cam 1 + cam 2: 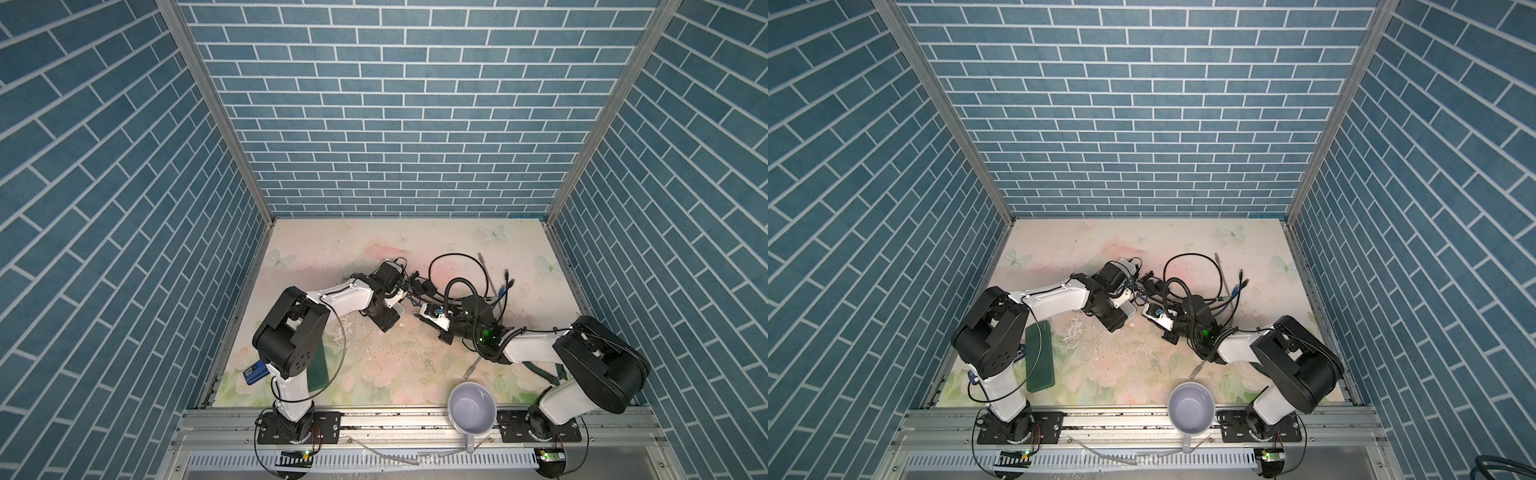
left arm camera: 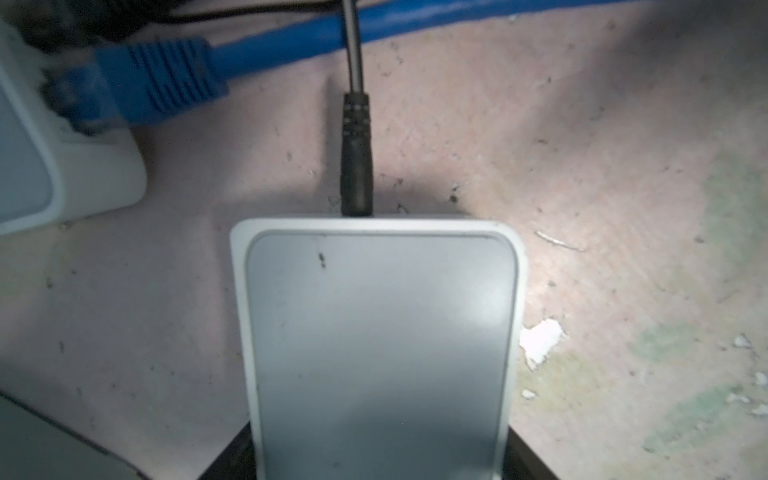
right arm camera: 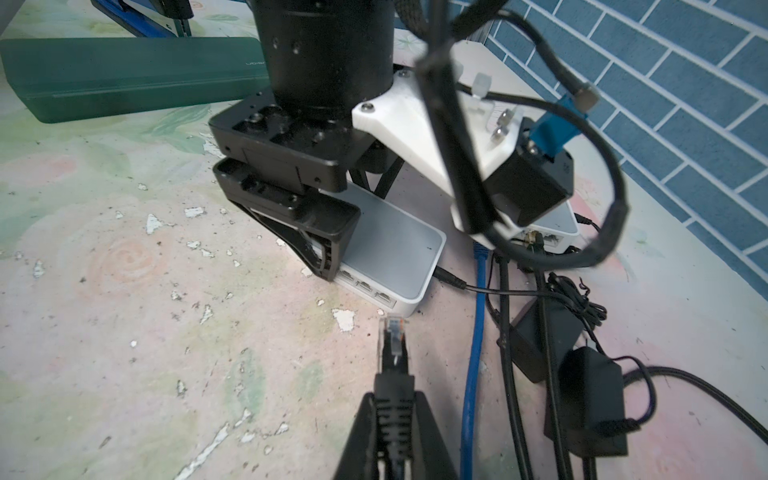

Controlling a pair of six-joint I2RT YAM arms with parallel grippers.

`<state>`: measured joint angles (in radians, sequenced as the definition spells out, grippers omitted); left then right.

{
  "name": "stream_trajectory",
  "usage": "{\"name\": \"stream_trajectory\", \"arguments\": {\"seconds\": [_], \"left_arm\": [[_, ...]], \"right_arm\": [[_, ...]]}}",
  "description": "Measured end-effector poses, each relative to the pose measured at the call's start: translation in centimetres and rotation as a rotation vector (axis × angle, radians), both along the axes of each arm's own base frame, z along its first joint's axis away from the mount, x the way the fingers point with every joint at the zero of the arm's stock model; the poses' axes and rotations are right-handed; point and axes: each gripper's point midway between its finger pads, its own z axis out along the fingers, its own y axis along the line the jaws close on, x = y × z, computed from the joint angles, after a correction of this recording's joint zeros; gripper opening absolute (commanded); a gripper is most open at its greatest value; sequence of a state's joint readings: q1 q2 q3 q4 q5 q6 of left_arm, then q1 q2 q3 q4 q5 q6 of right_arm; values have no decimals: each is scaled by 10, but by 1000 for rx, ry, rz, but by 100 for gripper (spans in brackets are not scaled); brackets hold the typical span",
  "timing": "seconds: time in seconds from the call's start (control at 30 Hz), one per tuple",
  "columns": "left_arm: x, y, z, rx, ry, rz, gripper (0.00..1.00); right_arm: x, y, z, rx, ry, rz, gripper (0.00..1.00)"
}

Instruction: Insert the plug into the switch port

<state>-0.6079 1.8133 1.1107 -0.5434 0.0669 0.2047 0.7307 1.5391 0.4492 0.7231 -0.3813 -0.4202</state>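
Right gripper (image 3: 394, 401) pinching the plug (image 3: 392, 345), left gripper (image 3: 345, 232) straddling the switch (image 3: 395, 245), clamp unclear; I square up, then push gently.

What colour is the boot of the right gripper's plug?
Black, with a clear tip; the plug shows best in the right wrist view.

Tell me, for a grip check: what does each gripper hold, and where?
Right gripper: black plug, by its ribbed boot. Left gripper straddles the white switch's sides; clamping unclear.
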Motion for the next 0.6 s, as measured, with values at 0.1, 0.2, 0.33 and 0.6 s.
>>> {"name": "stream_trajectory", "arguments": {"seconds": [0.1,0.2,0.33,0.6], "left_arm": [[-1,-1,0,-8,5,14,57],[-2,-5,2,-39,19,50,55],[0,-20,15,-146,21,123,54],[2,-43,40,-299,-16,199,54]], "right_arm": [[0,0,-1,-1,2,2,0],[0,0,-4,-6,9,2,0],[-1,0,-12,-18,26,-2,0],[2,1,-10,-1,29,-11,0]]}}
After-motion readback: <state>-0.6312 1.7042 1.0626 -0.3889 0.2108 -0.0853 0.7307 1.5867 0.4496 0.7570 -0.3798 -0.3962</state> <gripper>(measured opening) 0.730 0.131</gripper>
